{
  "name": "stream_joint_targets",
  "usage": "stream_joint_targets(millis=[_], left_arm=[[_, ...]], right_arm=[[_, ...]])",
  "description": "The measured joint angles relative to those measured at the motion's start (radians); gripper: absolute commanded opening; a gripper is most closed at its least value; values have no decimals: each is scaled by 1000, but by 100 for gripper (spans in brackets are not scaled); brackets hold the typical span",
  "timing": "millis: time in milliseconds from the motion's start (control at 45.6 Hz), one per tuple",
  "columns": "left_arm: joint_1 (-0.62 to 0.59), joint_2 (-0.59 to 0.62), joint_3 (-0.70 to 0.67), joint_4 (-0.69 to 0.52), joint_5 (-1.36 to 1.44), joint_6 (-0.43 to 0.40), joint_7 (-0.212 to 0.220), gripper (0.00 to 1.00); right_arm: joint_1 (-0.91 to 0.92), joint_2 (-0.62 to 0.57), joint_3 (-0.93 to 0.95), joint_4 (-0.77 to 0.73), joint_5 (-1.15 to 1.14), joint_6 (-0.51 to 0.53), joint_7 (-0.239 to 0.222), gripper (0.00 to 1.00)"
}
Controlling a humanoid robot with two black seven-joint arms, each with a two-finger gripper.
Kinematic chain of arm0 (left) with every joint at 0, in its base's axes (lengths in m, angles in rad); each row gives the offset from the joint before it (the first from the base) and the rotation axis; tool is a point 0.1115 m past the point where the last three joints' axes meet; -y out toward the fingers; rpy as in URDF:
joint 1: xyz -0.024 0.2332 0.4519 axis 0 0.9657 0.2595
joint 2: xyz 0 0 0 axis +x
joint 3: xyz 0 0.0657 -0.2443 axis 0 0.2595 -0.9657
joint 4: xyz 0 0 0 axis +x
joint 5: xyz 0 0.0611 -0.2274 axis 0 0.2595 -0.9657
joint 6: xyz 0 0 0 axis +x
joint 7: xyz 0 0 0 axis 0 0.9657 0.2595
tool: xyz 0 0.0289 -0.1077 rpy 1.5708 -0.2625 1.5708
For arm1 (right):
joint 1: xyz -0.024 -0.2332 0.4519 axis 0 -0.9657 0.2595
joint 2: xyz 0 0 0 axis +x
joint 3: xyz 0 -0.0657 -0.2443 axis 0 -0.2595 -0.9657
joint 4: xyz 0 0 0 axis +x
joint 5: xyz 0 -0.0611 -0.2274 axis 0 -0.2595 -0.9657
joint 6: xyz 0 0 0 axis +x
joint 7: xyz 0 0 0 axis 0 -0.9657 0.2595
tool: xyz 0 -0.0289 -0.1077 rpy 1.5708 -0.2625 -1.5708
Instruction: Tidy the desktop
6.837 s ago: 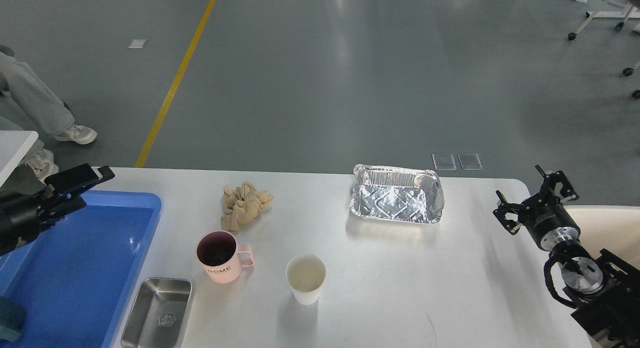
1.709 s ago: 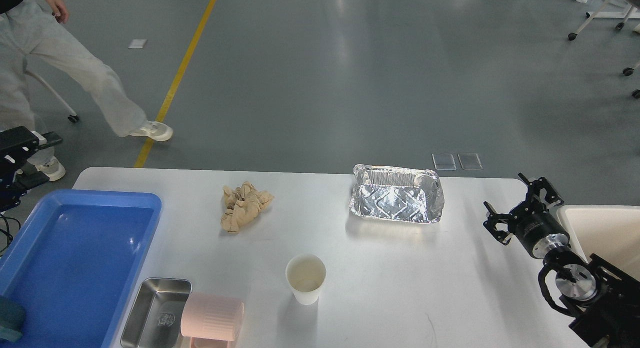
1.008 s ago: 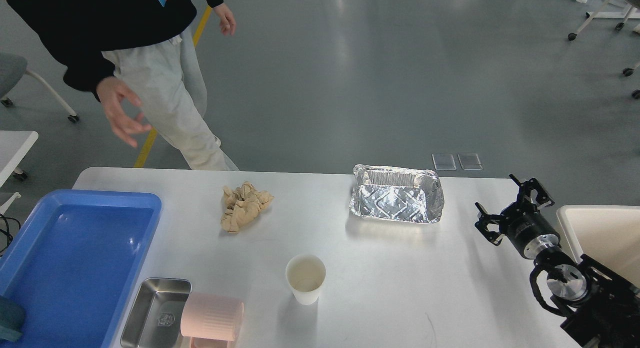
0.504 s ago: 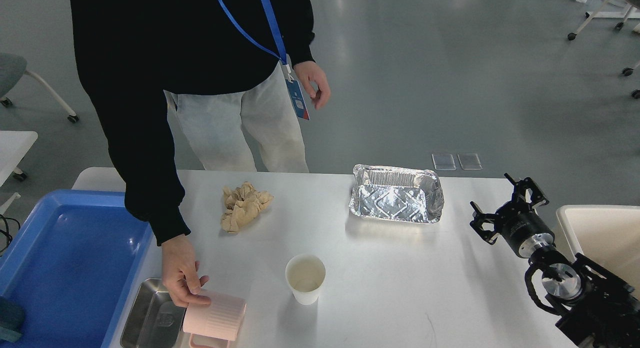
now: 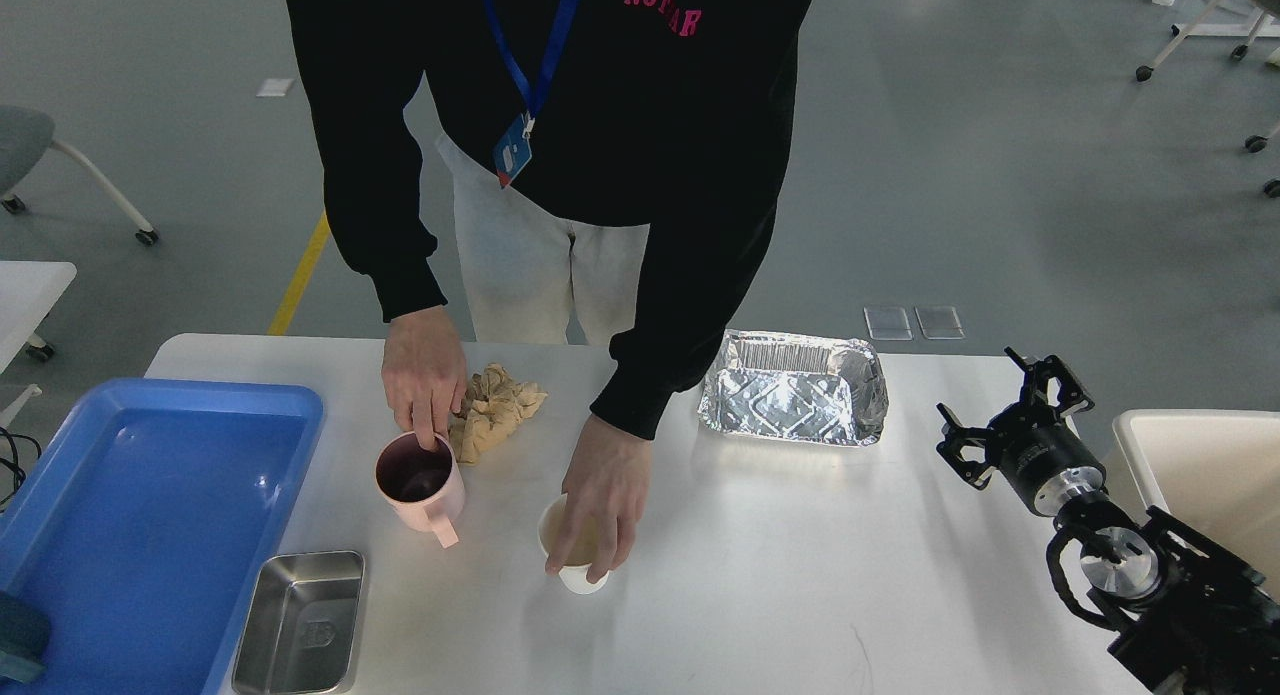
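The white desktop [image 5: 800, 575] fills the lower part of the head view. On it stand a pink mug [image 5: 418, 480], upright, a white paper cup [image 5: 572, 555], a crumpled brown paper [image 5: 492, 410], a foil tray [image 5: 795, 387] and a small steel tray [image 5: 298, 625]. A person in a black top [image 5: 600, 95] leans over the far edge, one hand on the mug's rim and the other hand over the paper cup. My right gripper [image 5: 1005, 410] is open and empty above the right end of the desktop. My left gripper is out of view.
A blue plastic tray [image 5: 150, 515] lies at the left end, with a dark thing at its near corner. A cream bin [image 5: 1210, 465] stands off the right edge. A small white table corner [image 5: 30, 290] shows at far left.
The person has stepped in to the middle, stood the fallen pink mug upright farther back, and put a hand on the paper cup. My left arm has left the view. The right gripper has shifted slightly left.
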Motion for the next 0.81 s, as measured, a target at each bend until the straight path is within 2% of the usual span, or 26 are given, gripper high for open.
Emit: stream_joint_targets(millis=[153, 307, 373, 548, 811], left_arm=[[0, -24, 3, 0, -1, 16, 14, 96], [0, -83, 6, 0, -1, 74, 71, 96], [1, -125, 7, 0, -2, 127, 111, 96], [1, -246, 8, 0, -2, 275, 277, 96], [10, -404, 13, 5, 11, 413, 439, 96]], right_arm=[[0, 0, 0, 0, 0, -1, 0, 100], [-2, 0, 0, 0, 0, -1, 0, 100], [-2, 0, 0, 0, 0, -2, 0, 100], [-2, 7, -2, 1, -1, -3, 0, 100], [-5, 11, -2, 5, -5, -6, 0, 100]])
